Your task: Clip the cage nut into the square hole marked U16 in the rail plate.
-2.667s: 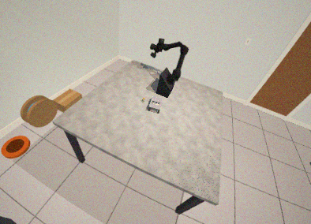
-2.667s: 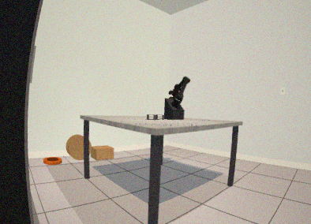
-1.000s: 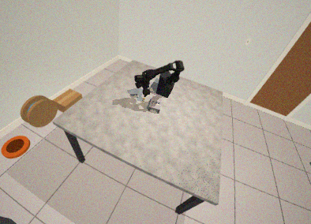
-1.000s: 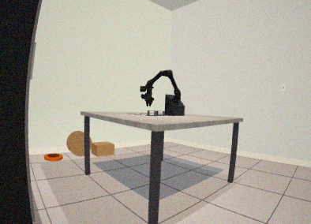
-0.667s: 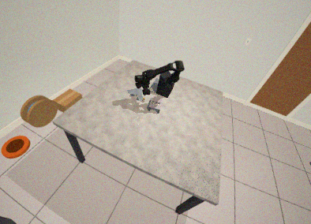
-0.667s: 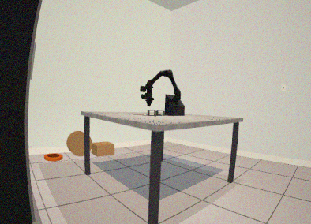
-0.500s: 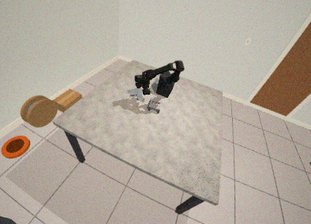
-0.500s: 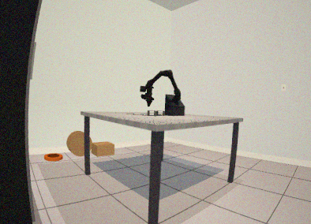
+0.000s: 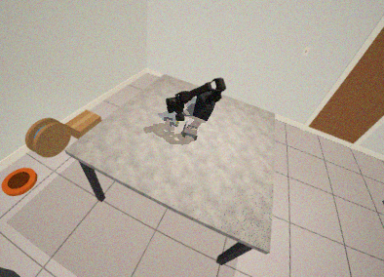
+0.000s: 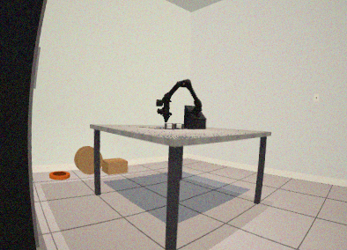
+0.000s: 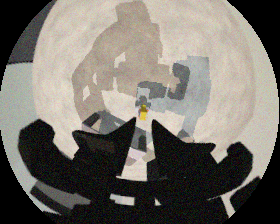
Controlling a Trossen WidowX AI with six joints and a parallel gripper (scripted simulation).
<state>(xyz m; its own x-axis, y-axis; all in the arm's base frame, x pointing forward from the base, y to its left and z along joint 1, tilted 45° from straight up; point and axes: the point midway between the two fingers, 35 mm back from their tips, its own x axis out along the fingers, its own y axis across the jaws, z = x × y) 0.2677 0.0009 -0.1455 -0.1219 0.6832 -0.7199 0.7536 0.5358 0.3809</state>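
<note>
The arm [image 9: 197,91] [image 10: 183,83] is mounted on the desk [image 9: 214,174] [image 10: 132,134] [image 11: 220,50], its elbow raised and its gripper [image 9: 180,117] [image 10: 166,121] [image 11: 144,119] directed downward. In the exterior view, the fingertips are located low, just above the rail plate's level. In the wrist view, the fingers are partly closed, with a narrow gap between the tips. Whether they grip anything cannot be determined. A small yellow-and-grey part, apparently the cage nut [image 11: 143,112], is located at the tips, in the middle of the frame. Contact cannot be confirmed. The rail plate [image 9: 191,130] [image 10: 178,126] [image 11: 116,124] is positioned near the gripper; the U16 marking is too small to read. On the floor, left side of the exterior frame: one orange ring [image 9: 33,178] [image 10: 59,178], one round wooden disc [image 9: 48,137] [image 10: 87,160] and one wooden block [image 9: 84,122] [image 10: 115,165].
</note>
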